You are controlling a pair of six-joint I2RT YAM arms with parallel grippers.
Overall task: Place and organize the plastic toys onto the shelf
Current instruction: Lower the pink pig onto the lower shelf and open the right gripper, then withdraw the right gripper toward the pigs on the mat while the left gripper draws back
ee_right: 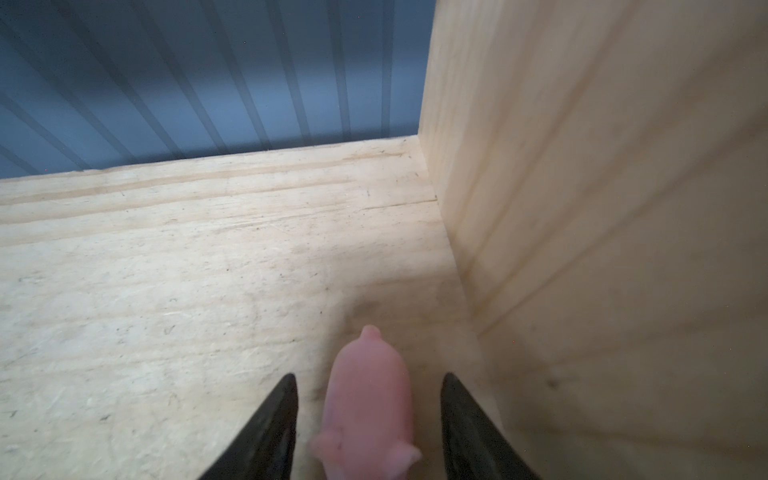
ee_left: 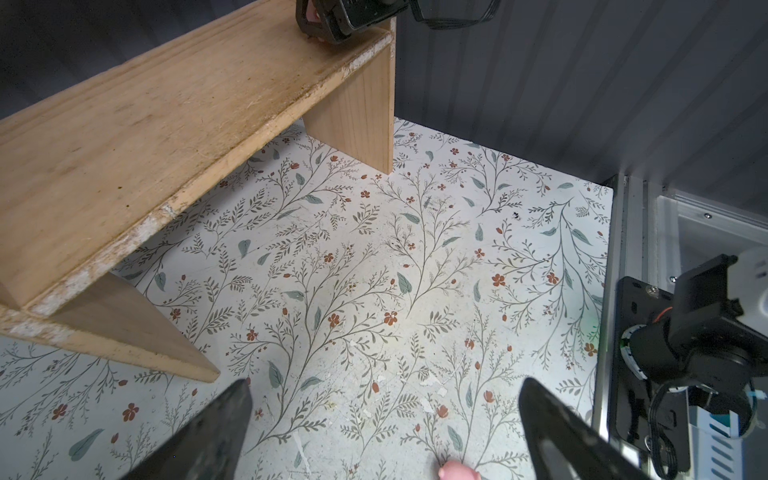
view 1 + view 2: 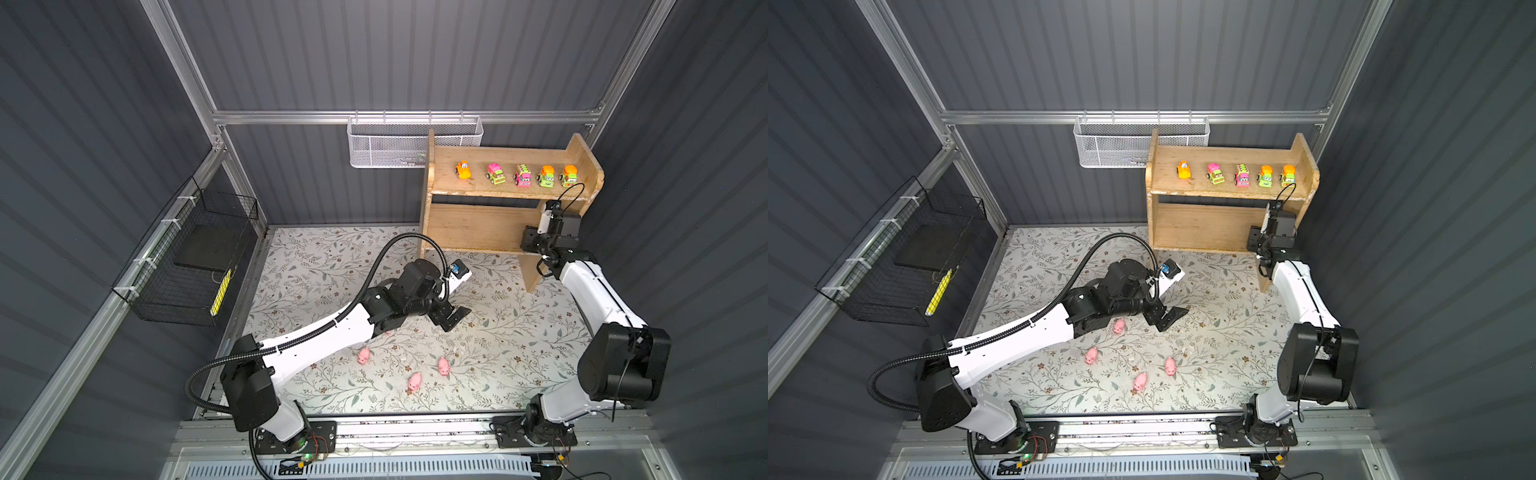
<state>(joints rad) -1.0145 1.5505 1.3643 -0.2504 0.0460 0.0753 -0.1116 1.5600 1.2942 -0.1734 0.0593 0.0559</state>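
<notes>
A pink pig (image 1: pixel 368 407) is seen resting free on the lower tier of the wooden shelf (image 1: pixel 208 270), at its right end, between the parted jaws of the right gripper (image 1: pixel 369 376); release is judged in hand, a straight withdrawal clear of the pig is called for next, and the left gripper (image 2: pixel 385 383) is held spread wide.

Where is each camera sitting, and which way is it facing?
Top views: high over the front, facing down on the table, shelf, left arm and right arm.
Left wrist: on the left arm, facing across the table to the shelf's lower board; its open fingers and the right arm's base show.
Right wrist: in the shelf's lower tier, facing the wall; its fingers flank a pig, untouched.
Shared: left wrist and top views both show the right gripper at the shelf.
</notes>
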